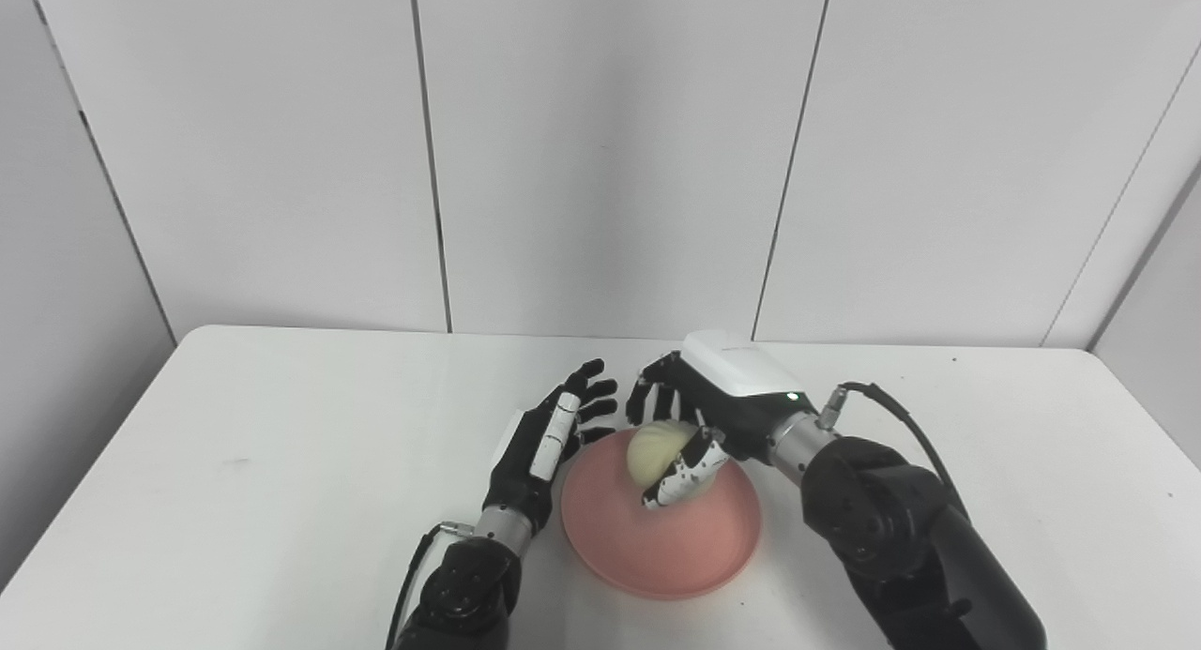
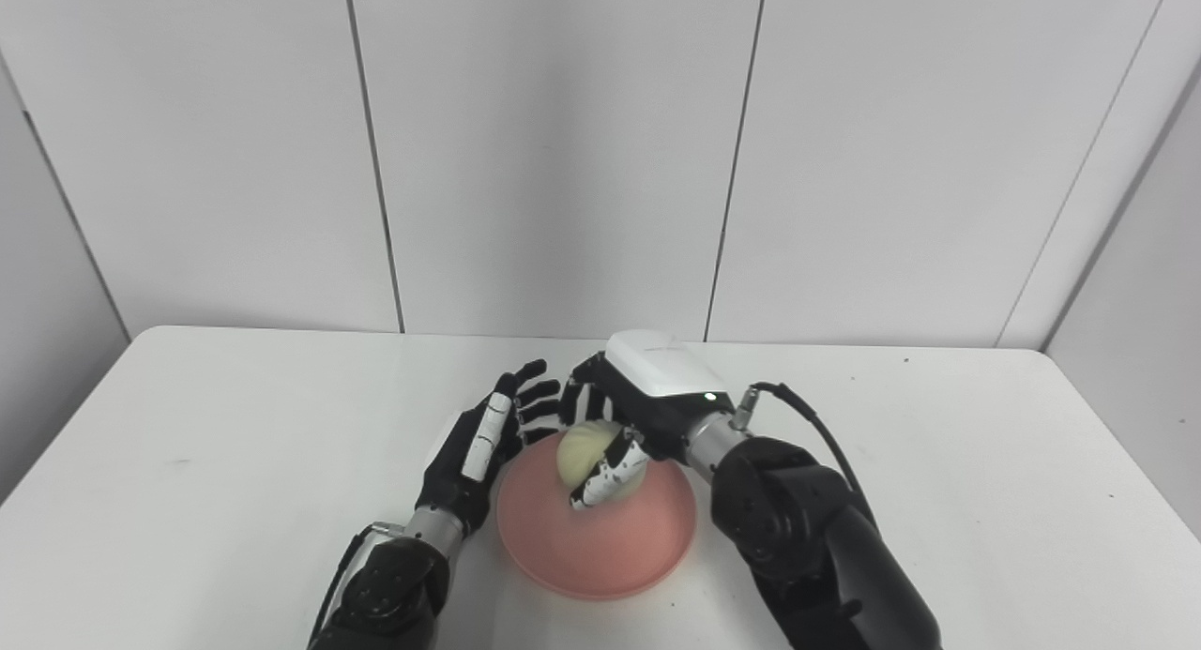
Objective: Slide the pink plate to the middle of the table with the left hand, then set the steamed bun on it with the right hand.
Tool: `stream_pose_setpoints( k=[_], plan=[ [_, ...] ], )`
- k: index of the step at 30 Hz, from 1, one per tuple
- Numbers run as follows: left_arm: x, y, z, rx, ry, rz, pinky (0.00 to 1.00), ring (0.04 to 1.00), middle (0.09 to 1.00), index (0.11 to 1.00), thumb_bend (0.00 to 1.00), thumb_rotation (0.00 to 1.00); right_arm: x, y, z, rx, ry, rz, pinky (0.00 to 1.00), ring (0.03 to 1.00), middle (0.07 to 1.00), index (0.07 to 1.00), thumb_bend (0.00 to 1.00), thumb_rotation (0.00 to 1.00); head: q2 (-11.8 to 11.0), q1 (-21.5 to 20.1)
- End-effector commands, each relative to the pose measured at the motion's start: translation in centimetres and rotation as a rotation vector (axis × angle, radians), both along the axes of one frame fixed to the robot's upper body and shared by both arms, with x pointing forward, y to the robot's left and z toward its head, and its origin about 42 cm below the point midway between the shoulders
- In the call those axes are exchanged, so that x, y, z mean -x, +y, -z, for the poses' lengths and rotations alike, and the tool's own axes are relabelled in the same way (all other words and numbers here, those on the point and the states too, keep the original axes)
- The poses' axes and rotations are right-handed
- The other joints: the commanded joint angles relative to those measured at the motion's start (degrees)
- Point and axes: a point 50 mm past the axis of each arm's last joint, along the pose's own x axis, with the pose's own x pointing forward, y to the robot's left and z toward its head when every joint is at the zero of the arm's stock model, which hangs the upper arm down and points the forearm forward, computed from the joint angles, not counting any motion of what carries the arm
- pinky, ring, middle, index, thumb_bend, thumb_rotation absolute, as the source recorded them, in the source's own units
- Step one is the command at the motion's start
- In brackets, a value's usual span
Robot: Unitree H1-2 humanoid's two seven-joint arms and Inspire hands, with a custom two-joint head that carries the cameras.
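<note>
Fingers of my right hand hold the steamed bun over the centred pink plate; release remains. Left hand is spread, empty.

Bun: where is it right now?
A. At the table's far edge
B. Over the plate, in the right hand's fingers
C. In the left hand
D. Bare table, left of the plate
B: the bun sits over the pink plate with the right hand closed around it; the left hand stands open beside the plate.
</note>
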Motion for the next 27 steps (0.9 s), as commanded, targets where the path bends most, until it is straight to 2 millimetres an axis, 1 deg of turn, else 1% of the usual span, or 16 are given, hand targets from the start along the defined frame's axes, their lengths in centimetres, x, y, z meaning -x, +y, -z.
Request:
stream_pose_setpoints(
  k=[1, 5, 8, 11, 16, 24, 27],
  plan=[
    [1.9, -0.3, 3.8, -0.047, 0.161, 0.015, 0.68, 0.811, 0.835, 0.842, 0.83, 0.96, -0.6, 0.9, -2.1, -0.003, -0.076, -0.042, 0.25, 0.331, 0.418, 0.502, 0.53, 0.0, 0.07, 0.03],
    [1.9, -0.4, 3.8, -0.053, 0.166, 0.015, 0.69, 0.81, 0.835, 0.842, 0.84, 0.96, -1.2, 1.2, -0.8, 0.028, -0.054, -0.044, 0.25, 0.328, 0.415, 0.503, 0.53, 0.0, 0.16, -0.01],
    [2.0, -0.4, 3.8, -0.057, 0.169, 0.014, 0.7, 0.818, 0.84, 0.849, 0.84, 0.96, -1.6, 1.5, 0.3, 0.049, -0.044, -0.056, 0.26, 0.342, 0.414, 0.506, 0.53, 0.0, 0.28, -0.04],
    [2.1, -0.3, 3.8, -0.059, 0.162, 0.014, 0.7, 0.821, 0.844, 0.853, 0.83, 0.97, -2.1, 1.7, 1.2, 0.064, -0.022, -0.053, 0.26, 0.345, 0.414, 0.505, 0.53, 0.0, 0.39, -0.21],
    [2.1, -0.3, 3.8, -0.062, 0.163, 0.013, 0.7, 0.825, 0.846, 0.855, 0.83, 0.97, -2.4, 2.1, 2.0, 0.088, 0.001, -0.046, 0.25, 0.337, 0.412, 0.5, 0.53, 0.0, 0.4, -0.41],
    [2.1, -0.2, 3.8, -0.068, 0.166, 0.015, 0.71, 0.83, 0.855, 0.858, 0.82, 0.98, -2.6, 2.4, 2.7, 0.15, 0.028, -0.046, 0.27, 0.367, 0.428, 0.505, 0.53, 0.0, 0.41, -0.56],
    [2.1, -0.3, 3.8, -0.067, 0.163, 0.017, 0.69, 0.831, 0.859, 0.867, 0.82, 0.98, -2.5, 2.4, 2.8, 0.164, 0.037, -0.047, 0.3, 0.396, 0.439, 0.513, 0.53, 0.0, 0.46, -0.5]
  ],
)
